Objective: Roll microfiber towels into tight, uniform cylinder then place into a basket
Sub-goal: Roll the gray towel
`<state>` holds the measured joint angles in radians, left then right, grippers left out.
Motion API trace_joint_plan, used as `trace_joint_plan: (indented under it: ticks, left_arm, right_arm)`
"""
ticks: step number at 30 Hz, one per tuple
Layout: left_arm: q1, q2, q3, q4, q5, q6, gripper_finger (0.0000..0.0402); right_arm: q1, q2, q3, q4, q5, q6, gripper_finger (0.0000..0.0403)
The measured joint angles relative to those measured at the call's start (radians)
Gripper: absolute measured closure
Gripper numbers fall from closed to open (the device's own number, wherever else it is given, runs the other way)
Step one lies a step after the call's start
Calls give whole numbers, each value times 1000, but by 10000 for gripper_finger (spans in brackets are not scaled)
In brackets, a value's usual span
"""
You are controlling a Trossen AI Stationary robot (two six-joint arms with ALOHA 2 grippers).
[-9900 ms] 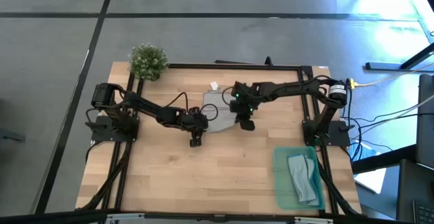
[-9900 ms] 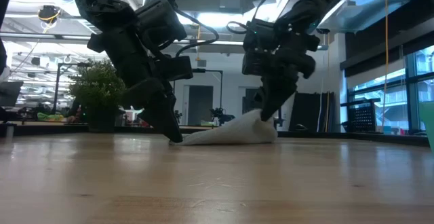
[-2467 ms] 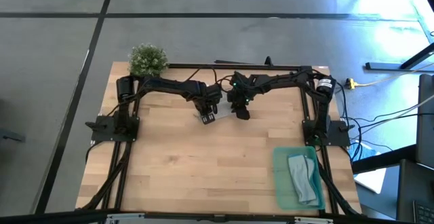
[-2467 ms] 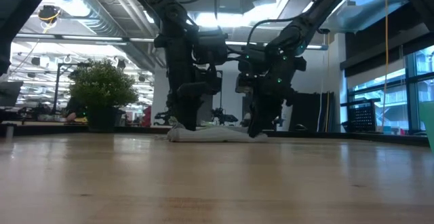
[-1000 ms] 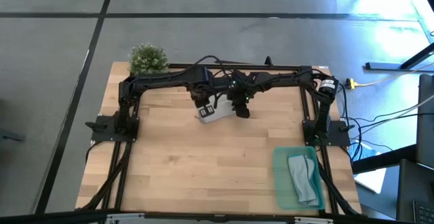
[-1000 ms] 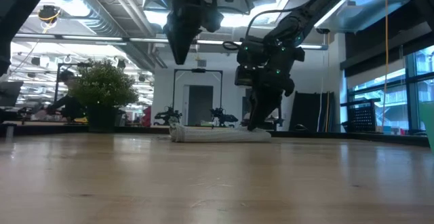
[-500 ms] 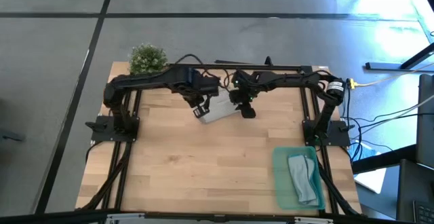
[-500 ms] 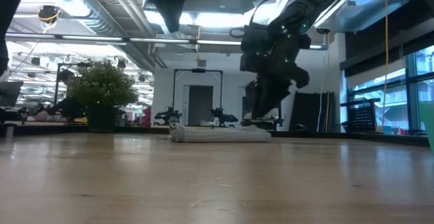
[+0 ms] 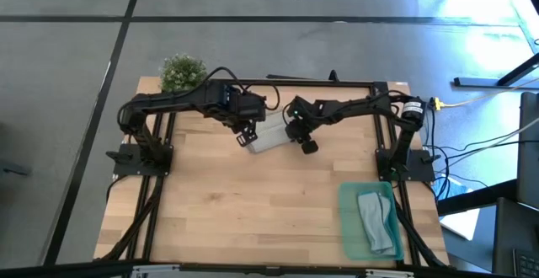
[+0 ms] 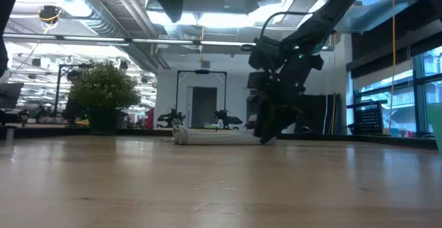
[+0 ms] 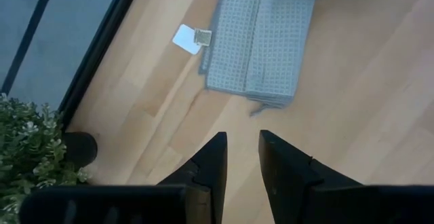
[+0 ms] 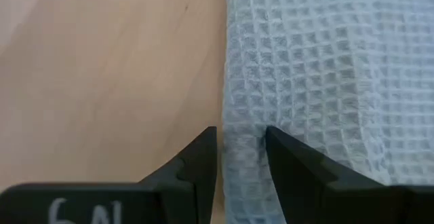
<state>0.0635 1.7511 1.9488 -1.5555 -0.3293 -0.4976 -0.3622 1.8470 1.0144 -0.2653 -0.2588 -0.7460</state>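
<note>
A pale waffle-weave microfiber towel [image 9: 268, 133] lies rolled flat on the table's far middle. It also shows in the left wrist view [image 11: 261, 41] and the low view [image 10: 214, 137]. My right gripper [image 9: 308, 147] is down at its right end, part open. My left gripper [image 11: 241, 153] hangs open high above the towel's left end [image 9: 245, 140], holding nothing. The green basket [image 9: 344, 227] stands at the near right with a second towel [image 9: 376, 219] lying in it. My right gripper has the towel's side edge [image 12: 237, 125] at its right end between its two fingers [image 12: 285, 156]. The cloth lies flat between them. The fingers slant down from the far right. The towel lies on the table; how many layers are between the fingers I cannot tell.
A small bushy plant [image 9: 184, 72] stands at the table's far left corner. A white tag [image 11: 188, 39] lies on the wood beside the towel's far side. Bare wood stretches between the towel and the basket.
My left gripper has risen well above the towel and gone toward the table's far side. My right gripper has rolled about its own line, moved a little toward the far edge and come down at the towel's right end.
</note>
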Motion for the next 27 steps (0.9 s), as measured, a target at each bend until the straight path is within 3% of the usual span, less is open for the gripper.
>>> trace_joint_plan:
  ticks: [11, 14, 18, 20, 27]
  left_arm:
    - [0, 3, 0, -1, 0, 1, 320]
    - [0, 3, 0, -1, 0, 0, 320]
    - [-1, 3, 0, -2, 0, 1, 320]
    - [-1, 3, 0, -3, 0, 1, 320]
    - [-1, 3, 0, -4, 0, 2, 320]
  right_arm:
    - [2, 11, -70, 133, 50, 1, 281]
    - [2, 12, -70, 135, 59, 1, 312]
    - [1, 13, -69, 126, 68, 33, 383]
    - [1, 13, -68, 118, 64, 70, 386]
    - [-4, 21, 49, -177, -98, 127, 392]
